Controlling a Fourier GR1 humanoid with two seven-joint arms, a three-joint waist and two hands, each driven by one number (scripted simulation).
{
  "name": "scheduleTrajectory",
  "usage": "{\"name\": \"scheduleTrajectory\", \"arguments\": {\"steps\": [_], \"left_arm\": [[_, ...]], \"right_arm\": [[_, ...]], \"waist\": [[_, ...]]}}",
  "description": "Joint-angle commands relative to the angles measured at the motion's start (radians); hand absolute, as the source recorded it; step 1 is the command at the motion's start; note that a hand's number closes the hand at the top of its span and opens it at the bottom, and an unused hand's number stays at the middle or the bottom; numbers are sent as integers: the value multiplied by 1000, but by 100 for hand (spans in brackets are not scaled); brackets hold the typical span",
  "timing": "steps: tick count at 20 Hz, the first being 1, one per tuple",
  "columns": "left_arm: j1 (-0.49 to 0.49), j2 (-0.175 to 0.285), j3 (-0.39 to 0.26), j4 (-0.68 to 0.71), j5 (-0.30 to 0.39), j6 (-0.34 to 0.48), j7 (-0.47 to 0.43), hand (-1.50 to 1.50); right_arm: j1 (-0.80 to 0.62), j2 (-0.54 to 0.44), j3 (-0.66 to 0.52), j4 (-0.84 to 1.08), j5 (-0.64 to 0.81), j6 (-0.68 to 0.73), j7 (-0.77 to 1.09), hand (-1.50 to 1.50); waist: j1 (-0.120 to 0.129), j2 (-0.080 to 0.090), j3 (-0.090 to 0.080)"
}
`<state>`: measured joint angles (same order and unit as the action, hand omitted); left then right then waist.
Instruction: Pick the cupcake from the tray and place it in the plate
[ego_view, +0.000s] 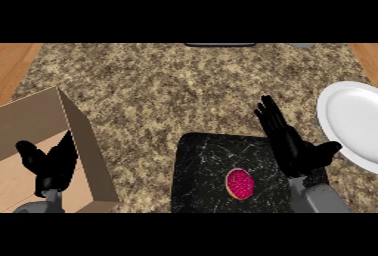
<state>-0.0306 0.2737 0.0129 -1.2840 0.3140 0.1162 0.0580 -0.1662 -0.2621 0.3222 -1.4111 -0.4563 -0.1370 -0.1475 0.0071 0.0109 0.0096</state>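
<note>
The pink cupcake (240, 183) lay on the black tray (203, 170), below and a little left of the right hand (294, 145), whose fingers (272, 117) were straight and open, holding nothing. The white plate (354, 120) sat just right of those fingers on the speckled tabletop (170, 85). Well to the left, the left hand (48, 162) showed open over a cardboard box (92, 160).

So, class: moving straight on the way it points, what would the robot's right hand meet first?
Seemingly nothing: the right hand points over open speckled stone counter, left of the round white plate; height above it is unclear.
</note>
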Motion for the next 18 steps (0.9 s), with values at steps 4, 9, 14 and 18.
{"name": "scheduleTrajectory", "arguments": {"steps": [4,9,14,18], "left_arm": [[21,1,-55,-28,-73,-28,71,0],[-13,-86,-114,-52,-97,-48,104,0],[4,-134,-139,-126,-159,0,169,0],[64,-167,-151,-172,-192,0,176,0]], "right_arm": [[-226,-198,-134,-60,-10,168,33,150],[-261,-315,-148,42,300,-55,-10,150],[-110,-229,-238,3,186,48,-236,-150],[-25,-275,-248,-64,233,128,-250,-150]], "waist": [[5,-12,-9],[-4,-9,-9],[-9,-12,-9],[-8,-12,-9]]}}
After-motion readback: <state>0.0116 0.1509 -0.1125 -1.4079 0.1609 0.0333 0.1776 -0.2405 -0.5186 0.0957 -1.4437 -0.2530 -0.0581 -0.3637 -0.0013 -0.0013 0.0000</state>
